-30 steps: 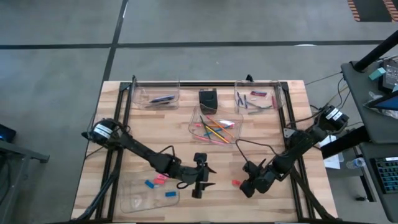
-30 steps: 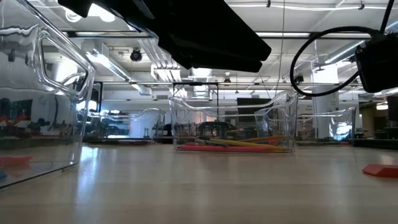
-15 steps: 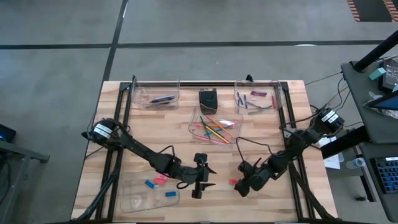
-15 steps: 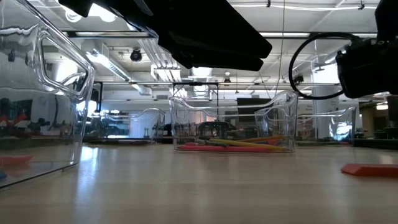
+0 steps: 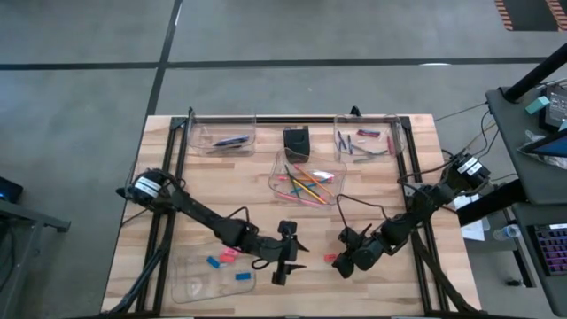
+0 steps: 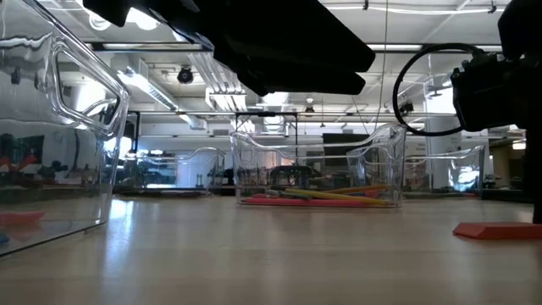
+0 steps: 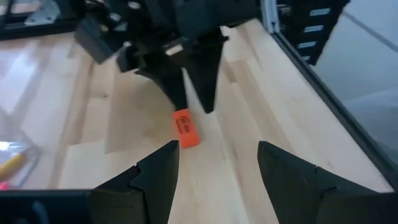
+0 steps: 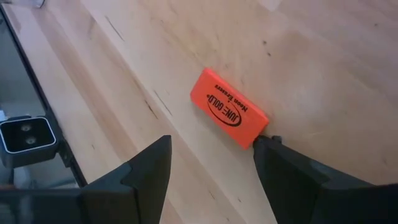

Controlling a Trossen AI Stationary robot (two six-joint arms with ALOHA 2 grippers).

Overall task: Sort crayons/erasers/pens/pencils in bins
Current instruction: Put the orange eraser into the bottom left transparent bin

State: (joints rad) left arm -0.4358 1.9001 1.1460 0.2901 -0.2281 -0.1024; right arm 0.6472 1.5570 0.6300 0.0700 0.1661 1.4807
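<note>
Fingers spread, right end effector (image 8: 211, 171) reaches toward small orange-red rubber eraser (image 8: 229, 108) on wooden bench (image 8: 323, 50); light, grippy, best pinched across its narrow sides.

— Where are the two arms?

— Both reach low over the front of the table. The left gripper (image 5: 292, 255) sits near the middle front, its arm stretched in from the left edge. The right gripper (image 5: 341, 263) is just beside it, arm bent in from the right.

— And the fingers?

— Both pairs are spread apart, holding nothing.
</note>
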